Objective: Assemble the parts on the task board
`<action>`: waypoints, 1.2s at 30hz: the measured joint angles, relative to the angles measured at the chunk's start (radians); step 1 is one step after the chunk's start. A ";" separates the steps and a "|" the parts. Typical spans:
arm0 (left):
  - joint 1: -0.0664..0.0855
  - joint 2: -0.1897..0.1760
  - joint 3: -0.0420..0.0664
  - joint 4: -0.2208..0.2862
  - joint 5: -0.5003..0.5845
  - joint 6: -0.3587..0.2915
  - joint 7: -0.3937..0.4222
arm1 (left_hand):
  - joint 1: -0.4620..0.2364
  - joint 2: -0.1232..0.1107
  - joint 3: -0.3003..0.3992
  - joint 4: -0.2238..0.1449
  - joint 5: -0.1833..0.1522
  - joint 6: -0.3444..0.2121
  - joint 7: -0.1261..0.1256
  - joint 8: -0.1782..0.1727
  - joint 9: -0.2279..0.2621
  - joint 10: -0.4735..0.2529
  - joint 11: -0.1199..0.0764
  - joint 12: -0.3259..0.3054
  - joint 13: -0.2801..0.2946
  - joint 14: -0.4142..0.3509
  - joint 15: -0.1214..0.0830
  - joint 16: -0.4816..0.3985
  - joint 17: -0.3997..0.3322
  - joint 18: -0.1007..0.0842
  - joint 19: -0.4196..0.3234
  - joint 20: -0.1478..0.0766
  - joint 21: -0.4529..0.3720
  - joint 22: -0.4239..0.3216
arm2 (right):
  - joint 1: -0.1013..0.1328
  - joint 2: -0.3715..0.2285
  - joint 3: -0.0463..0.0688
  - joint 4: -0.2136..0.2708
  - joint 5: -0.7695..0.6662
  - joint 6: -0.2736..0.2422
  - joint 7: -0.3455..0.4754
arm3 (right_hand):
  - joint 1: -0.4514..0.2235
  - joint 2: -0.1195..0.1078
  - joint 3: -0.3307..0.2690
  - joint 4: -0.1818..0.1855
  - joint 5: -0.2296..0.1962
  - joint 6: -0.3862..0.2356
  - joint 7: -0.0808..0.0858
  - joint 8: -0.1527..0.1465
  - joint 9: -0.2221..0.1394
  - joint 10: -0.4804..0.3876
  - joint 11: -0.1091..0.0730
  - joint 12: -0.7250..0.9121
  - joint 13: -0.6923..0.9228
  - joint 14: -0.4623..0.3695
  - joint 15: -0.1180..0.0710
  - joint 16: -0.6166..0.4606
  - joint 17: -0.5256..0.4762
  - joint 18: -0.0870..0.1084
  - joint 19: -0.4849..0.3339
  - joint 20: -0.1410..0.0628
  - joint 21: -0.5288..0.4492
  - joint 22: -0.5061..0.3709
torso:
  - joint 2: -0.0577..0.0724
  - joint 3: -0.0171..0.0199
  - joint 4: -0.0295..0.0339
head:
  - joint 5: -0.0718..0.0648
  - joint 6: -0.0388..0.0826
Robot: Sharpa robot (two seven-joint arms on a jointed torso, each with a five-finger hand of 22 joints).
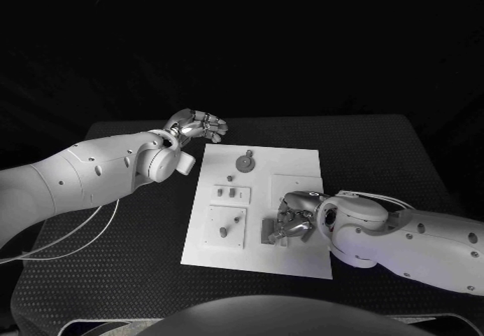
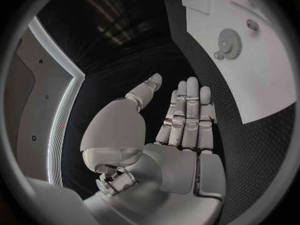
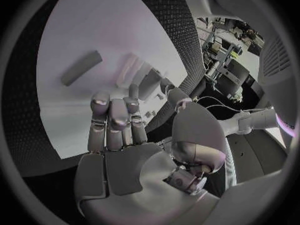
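Note:
The white task board (image 1: 303, 164) lies mid-table. A grey gear (image 1: 245, 162) sits near its far edge, and small grey pegs (image 1: 230, 190) stand on raised plates at its left side. My left hand (image 1: 198, 125) hovers off the board's far left corner, fingers straight and apart, palm empty (image 2: 181, 130); the left wrist view also shows the gear (image 2: 229, 37). My right hand (image 1: 294, 220) is low over the board's right half, fingers curled and holding nothing (image 3: 115, 130). A grey bar-shaped part (image 3: 81, 67) lies just past its fingertips, seen as a grey block (image 1: 272, 232) in the head view.
The black textured table mat (image 1: 121, 280) surrounds the board. A thin cable (image 1: 75, 234) hangs below my left arm over the mat's left side. My right forearm (image 1: 403, 238) reaches in over the board's right edge.

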 measured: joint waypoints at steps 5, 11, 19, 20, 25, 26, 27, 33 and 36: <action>0.000 0.000 0.000 0.000 0.000 0.000 0.000 | 0.000 0.000 0.000 0.000 0.000 0.000 0.000 0.000 0.000 0.000 0.000 0.000 0.000 0.000 0.000 0.000 0.000 0.000 0.000 0.000 0.000 0.001 | -0.003 0.007 0.000 -0.002 -0.016 0.003 -0.001 | 0.008 0.000 0.003 -0.003 0.000 0.003 0.000 0.000 0.000 0.000 0.000 -0.004 0.000 0.000 0.000 0.000 0.000 0.000 0.000 0.000 0.000 0.000 | 0.000 0.0000 0.0000 | 0.002 -0.002; 0.000 -0.001 0.000 0.000 0.000 0.001 -0.001 | 0.000 0.000 -0.003 0.003 0.000 0.000 0.000 0.000 0.000 0.000 0.000 0.000 0.000 0.000 0.000 0.000 0.001 0.000 0.000 0.000 0.000 0.001 | -0.005 0.008 0.000 0.000 -0.030 0.007 -0.002 | 0.017 -0.004 0.008 -0.008 0.000 0.003 0.000 0.000 -0.001 0.000 0.000 -0.004 0.002 0.001 0.001 0.000 0.000 0.000 0.000 0.000 0.005 -0.001 | 0.000 0.0000 -0.0003 | 0.004 -0.004; 0.000 -0.002 0.000 0.000 0.000 0.002 -0.001 | 0.000 0.000 -0.003 0.003 0.000 0.000 0.000 0.000 0.000 0.000 0.000 0.000 0.000 0.000 0.000 0.000 0.001 0.000 0.000 0.000 0.000 0.002 | -0.006 0.007 0.000 0.005 -0.038 0.014 -0.002 | 0.021 -0.008 0.011 -0.011 0.000 0.003 0.000 0.000 -0.002 0.000 0.000 -0.004 0.002 0.001 0.001 0.000 0.000 0.000 0.000 0.000 0.005 -0.002 | 0.000 0.0000 -0.0005 | 0.005 -0.007; 0.000 -0.002 0.000 0.000 0.000 0.002 -0.001 | 0.000 0.000 -0.003 0.003 0.000 0.000 0.000 0.000 0.000 0.000 0.000 0.000 0.000 0.000 0.000 0.000 0.002 0.000 0.000 0.000 0.000 0.002 | -0.007 0.007 0.000 0.005 -0.039 0.015 -0.002 | 0.021 -0.008 0.011 -0.011 0.000 0.003 0.000 0.000 -0.002 0.000 0.000 -0.004 0.002 0.001 0.001 0.000 0.000 0.000 0.000 0.000 0.005 -0.002 | 0.000 0.0000 -0.0005 | 0.005 -0.007; 0.000 -0.002 0.000 0.000 0.000 0.003 -0.002 | 0.000 0.000 -0.003 0.003 0.000 0.000 0.000 0.000 0.000 0.000 0.000 0.000 0.000 0.000 0.000 0.000 0.002 0.000 0.000 0.000 0.000 0.002 | -0.010 0.010 0.000 0.005 -0.043 0.020 -0.002 | 0.021 -0.008 0.011 -0.011 0.000 0.003 0.000 0.000 -0.002 0.000 0.000 -0.004 0.003 0.001 0.001 0.000 0.000 0.000 0.000 0.000 0.005 -0.002 | 0.000 0.0000 -0.0010 | 0.006 -0.008; 0.000 -0.002 0.000 0.000 0.000 0.003 -0.002 | 0.000 0.000 -0.003 0.003 0.000 0.000 0.000 0.000 0.000 0.000 0.000 0.000 0.000 0.000 0.000 -0.002 0.002 0.000 0.000 0.000 0.000 0.002 | -0.010 0.011 0.000 0.004 -0.044 0.021 -0.002 | 0.021 -0.008 0.011 -0.011 0.000 0.003 0.000 0.000 -0.002 0.000 0.000 -0.004 0.003 0.001 0.001 0.000 0.000 0.000 0.000 0.000 0.005 -0.002 | 0.000 0.0000 -0.0010 | 0.006 -0.008; 0.000 -0.002 0.000 0.000 0.000 0.003 -0.002 | 0.000 0.000 -0.003 0.003 0.000 0.000 0.000 0.000 0.000 0.000 0.000 0.000 0.000 0.000 0.000 -0.004 0.002 0.000 0.000 0.000 0.000 0.002 | -0.011 0.012 0.000 0.004 -0.046 0.021 -0.002 | 0.021 -0.008 0.011 -0.011 0.000 0.003 0.000 0.000 -0.002 0.000 0.000 -0.004 0.003 0.001 0.001 0.000 0.000 0.000 0.000 0.000 0.005 -0.002 | 0.000 0.0000 -0.0010 | 0.006 -0.008; 0.000 -0.002 0.000 0.000 0.000 0.005 -0.003 | 0.000 0.000 -0.003 0.003 0.000 0.000 0.000 0.000 0.000 0.000 0.000 0.000 0.000 0.000 0.000 -0.004 0.003 0.000 0.000 0.000 0.000 0.002 | -0.012 0.012 0.000 0.001 -0.054 0.021 -0.003 | 0.021 -0.008 0.013 -0.009 0.000 0.003 0.000 0.000 -0.002 0.000 0.000 -0.004 0.003 0.001 0.002 0.000 0.001 0.000 0.000 0.000 0.005 -0.002 | 0.000 0.0000 -0.0005 | 0.006 -0.009; 0.000 -0.003 0.000 0.000 0.000 0.005 -0.004 | 0.000 0.000 -0.002 0.003 0.000 0.000 0.000 0.000 0.000 0.000 0.000 0.000 0.000 0.000 0.000 -0.004 0.002 0.000 0.000 0.000 0.000 0.002 | -0.012 0.012 0.000 -0.001 -0.061 0.020 -0.005 | 0.021 -0.008 0.016 -0.007 0.000 0.003 0.000 0.000 -0.001 0.000 0.000 -0.004 0.003 0.001 0.002 0.000 0.002 0.000 0.000 0.000 0.005 -0.004 | 0.000 0.0000 -0.0005 | 0.006 -0.009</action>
